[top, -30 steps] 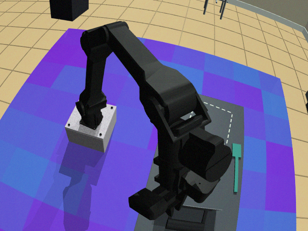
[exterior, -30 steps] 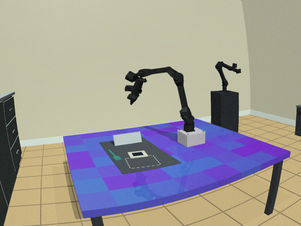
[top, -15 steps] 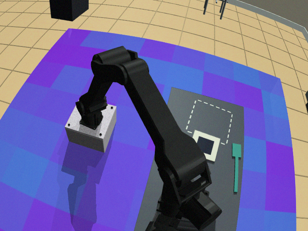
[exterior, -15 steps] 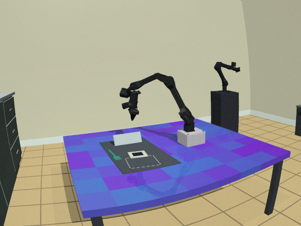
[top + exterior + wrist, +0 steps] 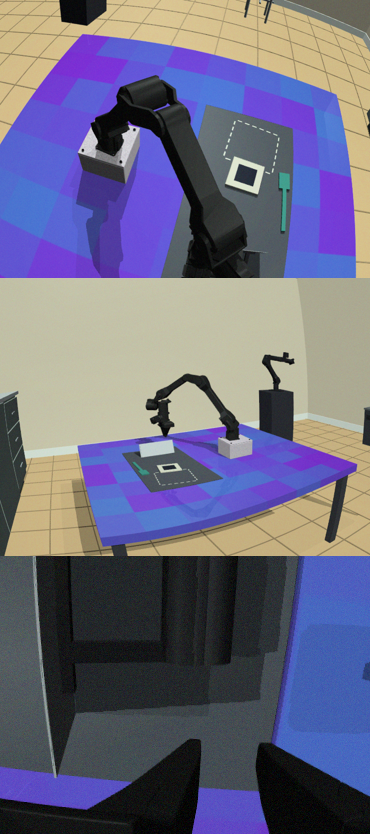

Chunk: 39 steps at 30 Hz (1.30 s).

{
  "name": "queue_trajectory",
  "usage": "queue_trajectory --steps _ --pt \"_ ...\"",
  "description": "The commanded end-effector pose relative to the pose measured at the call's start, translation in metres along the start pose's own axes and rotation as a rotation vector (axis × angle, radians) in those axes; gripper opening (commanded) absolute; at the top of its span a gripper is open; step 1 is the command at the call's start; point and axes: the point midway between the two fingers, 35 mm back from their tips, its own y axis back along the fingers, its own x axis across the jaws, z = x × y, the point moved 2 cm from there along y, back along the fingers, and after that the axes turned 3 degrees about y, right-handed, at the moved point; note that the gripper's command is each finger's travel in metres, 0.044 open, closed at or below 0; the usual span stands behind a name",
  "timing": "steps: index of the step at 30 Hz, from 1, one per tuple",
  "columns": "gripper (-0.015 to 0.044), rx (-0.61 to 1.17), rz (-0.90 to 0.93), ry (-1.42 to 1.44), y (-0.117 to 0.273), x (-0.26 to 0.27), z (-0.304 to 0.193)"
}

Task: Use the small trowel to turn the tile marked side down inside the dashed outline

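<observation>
The cream tile (image 5: 245,175) (image 5: 169,467) lies flat, dark marked square up, mostly outside the dashed outline (image 5: 278,136), covering part of its near line in the top view. The green trowel (image 5: 284,191) (image 5: 141,470) lies flat along the edge of the grey mat (image 5: 215,125) (image 5: 209,477) (image 5: 125,746), not touching the tile. My gripper (image 5: 165,435) (image 5: 228,753) is partly open with nothing between the fingers. It points down, high near the mat end farthest from the outline, away from trowel and tile. The arm hides its fingertips in the top view.
An upright white panel (image 5: 156,448) stands across the mat between the gripper and the tile, with a dark support behind it in the wrist view. The arm's pale base block (image 5: 103,163) (image 5: 234,448) stands on the table beside the mat.
</observation>
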Motion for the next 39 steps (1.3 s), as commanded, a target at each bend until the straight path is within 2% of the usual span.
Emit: queue_trajectory --steps 1,39 --pt "0.0100 0.001 0.007 0.007 -0.004 0.006 0.001" --pt "0.0100 0.000 0.014 0.002 -0.019 0.072 0.005"
